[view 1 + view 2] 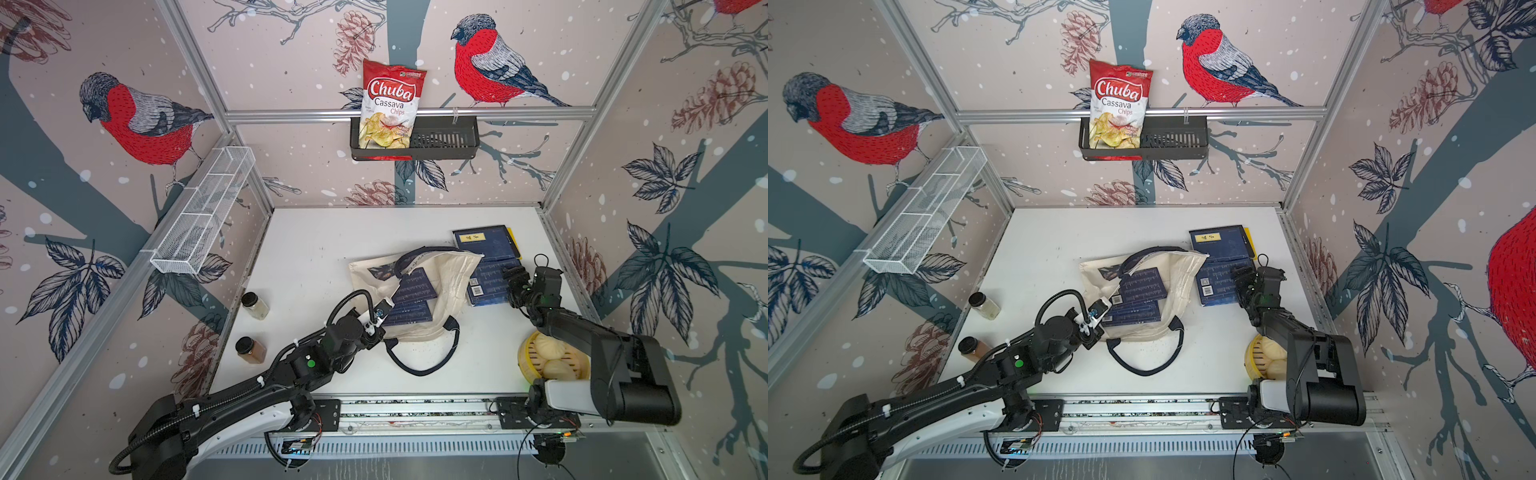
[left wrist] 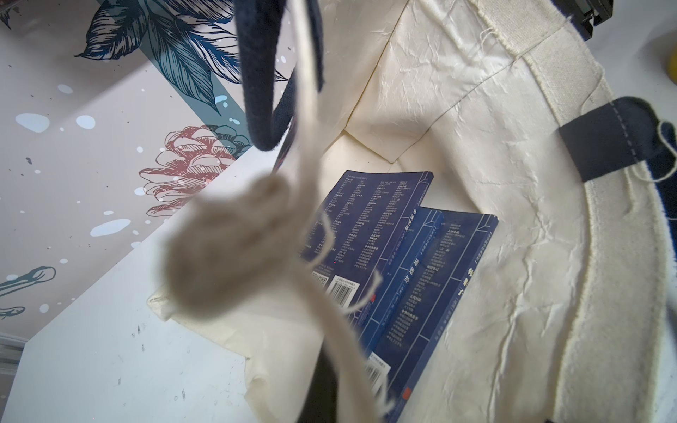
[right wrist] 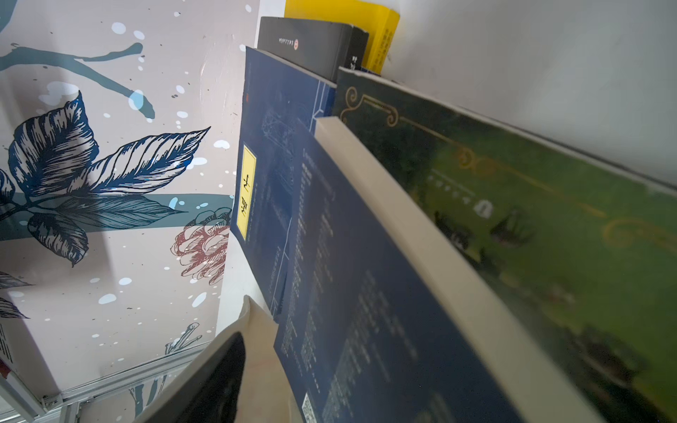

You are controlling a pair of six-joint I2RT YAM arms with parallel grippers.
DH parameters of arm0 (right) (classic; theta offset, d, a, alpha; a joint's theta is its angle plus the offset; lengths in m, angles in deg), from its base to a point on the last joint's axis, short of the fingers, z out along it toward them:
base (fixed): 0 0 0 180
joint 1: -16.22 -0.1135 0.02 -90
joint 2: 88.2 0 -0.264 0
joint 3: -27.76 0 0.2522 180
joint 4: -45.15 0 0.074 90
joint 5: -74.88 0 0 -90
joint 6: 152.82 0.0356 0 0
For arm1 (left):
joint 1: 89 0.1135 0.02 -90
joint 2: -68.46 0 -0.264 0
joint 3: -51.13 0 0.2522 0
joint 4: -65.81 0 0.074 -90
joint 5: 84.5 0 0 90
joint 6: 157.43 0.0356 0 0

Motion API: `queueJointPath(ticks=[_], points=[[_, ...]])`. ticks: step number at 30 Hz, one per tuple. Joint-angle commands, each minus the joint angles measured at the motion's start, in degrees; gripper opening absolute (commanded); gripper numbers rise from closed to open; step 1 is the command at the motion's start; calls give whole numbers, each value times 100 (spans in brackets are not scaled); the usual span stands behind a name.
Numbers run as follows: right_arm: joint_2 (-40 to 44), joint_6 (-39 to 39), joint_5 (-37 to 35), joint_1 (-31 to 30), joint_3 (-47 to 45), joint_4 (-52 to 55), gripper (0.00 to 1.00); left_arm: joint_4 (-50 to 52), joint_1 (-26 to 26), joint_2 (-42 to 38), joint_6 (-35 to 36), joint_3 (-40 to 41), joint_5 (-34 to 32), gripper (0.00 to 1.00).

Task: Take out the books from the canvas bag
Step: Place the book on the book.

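The cream canvas bag [image 1: 453,278] [image 1: 1179,282] lies mid-table with its mouth held up. My left gripper [image 1: 384,309] [image 1: 1100,309] is shut on the bag's upper rim, and bunched cloth hides its jaws in the left wrist view. Two navy books [image 1: 411,291] [image 2: 366,234] lie overlapping inside the bag [image 2: 494,183]. Right of the bag is a pile of books [image 1: 486,241], including yellow [image 3: 381,40], black [image 3: 311,44] and green-covered [image 3: 549,219] ones. My right gripper [image 1: 515,278] [image 1: 1246,278] is open at the pile's right edge, one finger [image 3: 219,377] beside the top navy book [image 3: 366,293].
A navy strap handle [image 1: 419,370] loops toward the front edge. Two spice jars [image 1: 255,305] [image 1: 251,350] stand at the left. A yellow steamer of buns [image 1: 548,357] sits under my right arm. On the back wall, a chips bag [image 1: 388,104] stands in a black basket [image 1: 444,137]; a white wire basket [image 1: 203,216] hangs on the left wall.
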Motion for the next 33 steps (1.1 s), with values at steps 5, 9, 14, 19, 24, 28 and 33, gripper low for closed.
queueJointPath(ticks=[5,9,14,19,24,28,33], points=[[183,165,-62,6,159,1250,91,-267,-2,-5,42,-59,52,0],[424,100,-195,-15,407,1986,93,-264,-2,-14,36,-62,69,0],[1038,120,-403,-16,529,2409,97,-258,-2,-10,42,-73,78,0],[1397,150,-534,-20,754,3061,100,-243,-2,-35,35,-82,81,0],[1399,15,-302,-19,891,3498,100,-243,-2,-56,42,-77,100,0],[1517,17,-76,-20,838,3554,100,-243,-3,-62,36,-82,97,0],[2069,-131,35,-257,821,3319,100,-247,2,-98,44,-75,125,0]])
